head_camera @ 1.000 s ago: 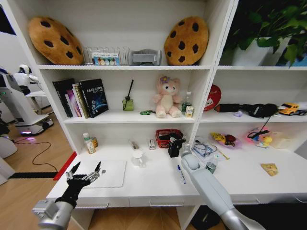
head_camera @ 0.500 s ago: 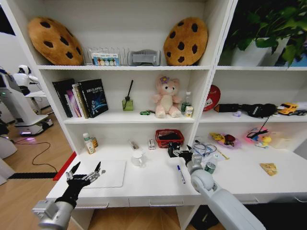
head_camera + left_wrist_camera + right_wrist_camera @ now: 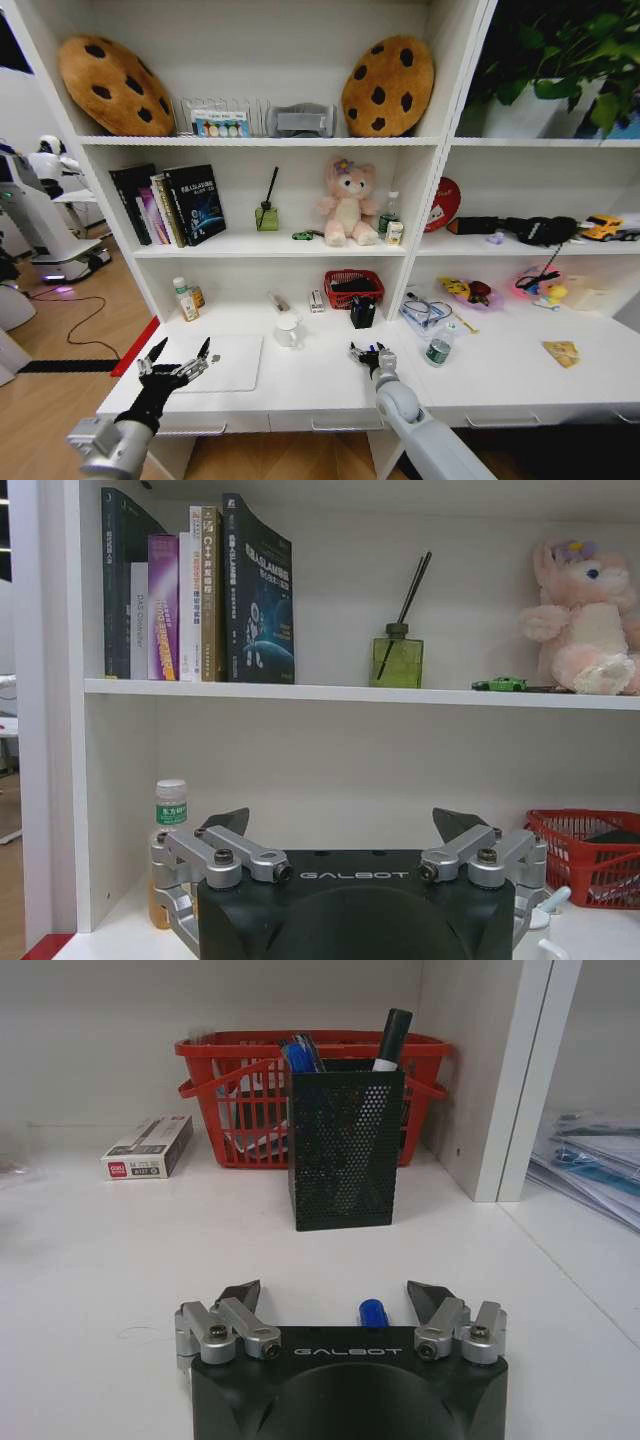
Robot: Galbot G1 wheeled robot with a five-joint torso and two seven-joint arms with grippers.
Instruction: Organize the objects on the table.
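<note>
My right gripper (image 3: 365,352) (image 3: 335,1290) is low over the white table (image 3: 320,385), open. A blue pen (image 3: 372,1311) lies between its fingers, only the cap end showing. Beyond it stands a black mesh pen holder (image 3: 346,1150) (image 3: 362,312) with pens in it. My left gripper (image 3: 178,363) (image 3: 343,820) hovers open and holds nothing at the table's left end, beside the flat white board (image 3: 225,360). A white cup (image 3: 288,330), a green-labelled bottle (image 3: 438,347) and a flat yellowish piece (image 3: 562,352) rest on the table. A tiny green toy car (image 3: 302,236) (image 3: 500,684) sits on the shelf.
A red basket (image 3: 352,287) (image 3: 250,1080) stands against the back wall behind the pen holder, a small box (image 3: 147,1146) beside it. A shelf upright (image 3: 515,1070) rises right of the holder. Another bottle (image 3: 184,299) (image 3: 170,810) is at back left. Papers and toys (image 3: 465,292) crowd the right bay.
My right gripper has drawn back from the pen holder toward the table's front edge and come down over the blue pen. The left arm has not moved.
</note>
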